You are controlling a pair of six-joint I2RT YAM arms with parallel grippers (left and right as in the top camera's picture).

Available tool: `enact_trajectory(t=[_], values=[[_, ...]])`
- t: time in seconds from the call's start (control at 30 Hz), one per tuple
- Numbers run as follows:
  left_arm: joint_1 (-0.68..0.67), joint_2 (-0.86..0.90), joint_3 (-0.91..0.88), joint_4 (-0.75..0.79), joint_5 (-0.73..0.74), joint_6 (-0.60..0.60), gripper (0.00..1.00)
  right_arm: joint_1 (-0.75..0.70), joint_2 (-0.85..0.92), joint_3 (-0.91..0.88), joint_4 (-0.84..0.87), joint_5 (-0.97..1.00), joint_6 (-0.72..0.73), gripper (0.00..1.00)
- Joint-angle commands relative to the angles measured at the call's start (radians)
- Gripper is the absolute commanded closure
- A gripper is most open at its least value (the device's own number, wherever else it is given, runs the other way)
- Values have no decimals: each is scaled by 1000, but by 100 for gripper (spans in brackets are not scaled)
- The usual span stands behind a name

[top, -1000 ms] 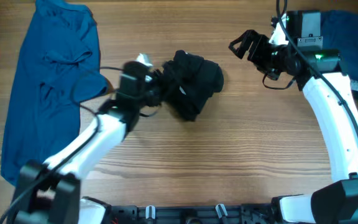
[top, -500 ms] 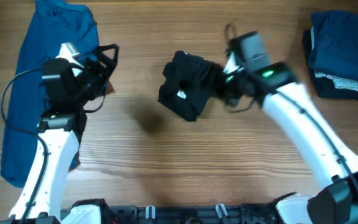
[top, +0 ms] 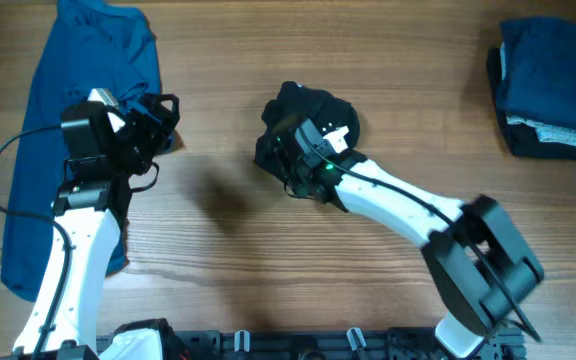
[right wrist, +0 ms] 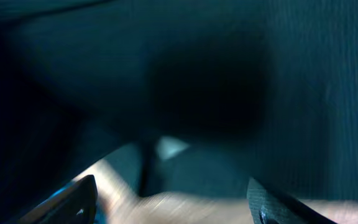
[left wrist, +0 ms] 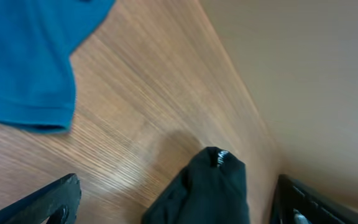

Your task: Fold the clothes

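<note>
Right gripper (top: pixel 293 160) is buried in the black garment (top: pixel 318 105) at frame centre, jaws apart, hold unclear; left gripper (top: pixel 165 120), wide open and empty, sits well left.

the left arm (top: pixel 80 250), in the lower left, is showing a white shell between black joints, a thin black cable looping beside it. the right arm (top: pixel 398 205), lower right, is wearing the same white, a green light glowing near its wrist. the left gripper (top: pixel 165 120) and right gripper (right wrist: pixel 173 202) are showing black fingers.
</note>
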Motion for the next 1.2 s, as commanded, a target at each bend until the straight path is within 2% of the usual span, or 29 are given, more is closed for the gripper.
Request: enact_trajectory(t=[0.0,0.1,0.3,0.37,0.47,0.53,0.67,0.83,0.93,1.03,1.17], values=[[4,-7,6,-35,-61,25,0,-44,18,-4,37,-2,-322,24],[4,-7,6,-43,-69,27,0,-92,18,-4,16,-5,-590,24],[4,-7,6,-43,-68,27,0,-264,18,-4,-42,-91,-887,20],[4,-7,6,-43,-68,27,0,-305,18,-4,-57,-92,-962,18],[3,-7,6,-43,-68,27,0,-376,16,-3,-84,-117,-1058,10],[3,-7,6,-44,-68,27,0,-413,2,10,-125,-194,-1052,1],[3,-7,6,-44,-68,27,0,-465,-101,26,-175,-321,-969,0],[3,-7,6,-43,-68,27,0,-459,-159,23,-183,-549,-747,0],[3,-7,6,-44,-68,27,0,-420,-144,-15,-237,-486,-485,10],[3,-7,6,-47,-68,27,0,-380,-138,-70,-243,-408,-289,10],[3,-7,6,-55,-68,27,0,-346,-138,-143,-209,-369,-166,10]])
